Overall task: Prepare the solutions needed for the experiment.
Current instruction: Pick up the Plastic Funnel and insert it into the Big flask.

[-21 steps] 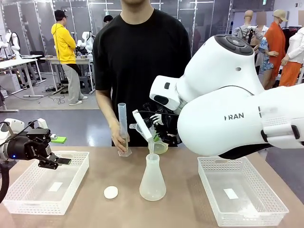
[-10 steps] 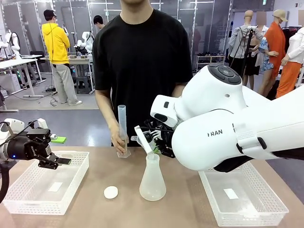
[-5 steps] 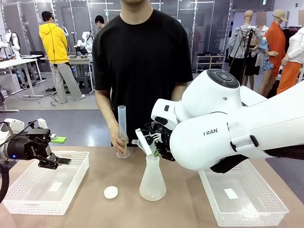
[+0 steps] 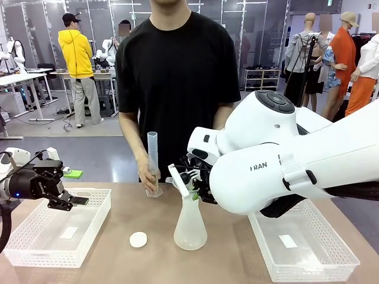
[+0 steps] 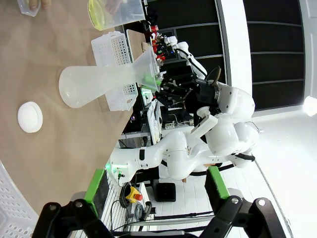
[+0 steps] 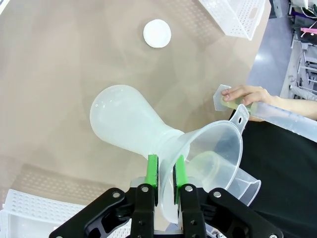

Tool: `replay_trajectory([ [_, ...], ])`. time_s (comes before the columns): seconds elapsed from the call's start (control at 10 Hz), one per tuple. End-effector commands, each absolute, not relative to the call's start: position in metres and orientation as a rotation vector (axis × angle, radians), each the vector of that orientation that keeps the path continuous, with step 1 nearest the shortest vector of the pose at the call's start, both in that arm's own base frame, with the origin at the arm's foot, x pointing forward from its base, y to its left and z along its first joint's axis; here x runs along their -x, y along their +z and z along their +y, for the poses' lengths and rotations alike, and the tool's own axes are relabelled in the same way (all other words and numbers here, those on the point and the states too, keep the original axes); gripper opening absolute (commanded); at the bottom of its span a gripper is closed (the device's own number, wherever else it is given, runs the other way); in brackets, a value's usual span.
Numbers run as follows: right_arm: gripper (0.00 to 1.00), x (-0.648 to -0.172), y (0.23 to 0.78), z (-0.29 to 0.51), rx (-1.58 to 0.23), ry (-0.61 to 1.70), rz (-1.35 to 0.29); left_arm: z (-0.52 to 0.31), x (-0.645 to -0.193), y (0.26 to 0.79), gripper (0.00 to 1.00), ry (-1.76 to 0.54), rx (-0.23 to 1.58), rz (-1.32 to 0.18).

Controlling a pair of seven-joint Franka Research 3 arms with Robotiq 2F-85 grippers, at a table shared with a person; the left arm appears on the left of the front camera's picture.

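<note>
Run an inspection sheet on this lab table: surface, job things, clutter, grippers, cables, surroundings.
Surface: brown tabletop, no spills seen.
Job's things: frosted translucent conical flask upright mid-table, translucent plastic funnel at its neck; clear plastic beaker holds pale yellow liquid; tall clear graduated cylinder steadied by the person's hand.
Clutter: small white round disc; left white plastic basket; right white plastic basket.
Grippers: left gripper open above the left basket; right gripper shut on the funnel.
Cables: black cable by the left arm.
Surroundings: person in black T-shirt at the far side; person in yellow hoodie farther off.
</note>
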State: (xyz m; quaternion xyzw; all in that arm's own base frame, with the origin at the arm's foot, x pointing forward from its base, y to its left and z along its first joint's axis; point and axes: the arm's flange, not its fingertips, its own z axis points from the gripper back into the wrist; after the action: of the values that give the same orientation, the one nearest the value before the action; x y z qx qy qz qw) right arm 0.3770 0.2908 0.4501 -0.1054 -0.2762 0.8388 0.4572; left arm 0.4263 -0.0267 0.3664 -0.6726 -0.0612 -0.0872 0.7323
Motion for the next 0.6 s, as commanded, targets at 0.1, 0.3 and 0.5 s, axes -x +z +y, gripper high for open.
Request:
replay_trajectory([
  [0.1,0.47,-0.3764,0.4456,0.2864,0.253,2.094,-0.656,-0.0273,-0.4275,0.3694,1.0,-0.184,1.477,-0.131],
  [0.3,0.54,-0.3757,0.4482,0.2913,0.257,2.072,-0.672,-0.0273,-0.4275,0.3694,1.0,-0.184,1.477,-0.131],
  [0.5,0.54,-0.3757,0.4482,0.2913,0.257,2.072,-0.672,-0.0273,-0.4275,0.3694,1.0,-0.184,1.477,-0.131],
])
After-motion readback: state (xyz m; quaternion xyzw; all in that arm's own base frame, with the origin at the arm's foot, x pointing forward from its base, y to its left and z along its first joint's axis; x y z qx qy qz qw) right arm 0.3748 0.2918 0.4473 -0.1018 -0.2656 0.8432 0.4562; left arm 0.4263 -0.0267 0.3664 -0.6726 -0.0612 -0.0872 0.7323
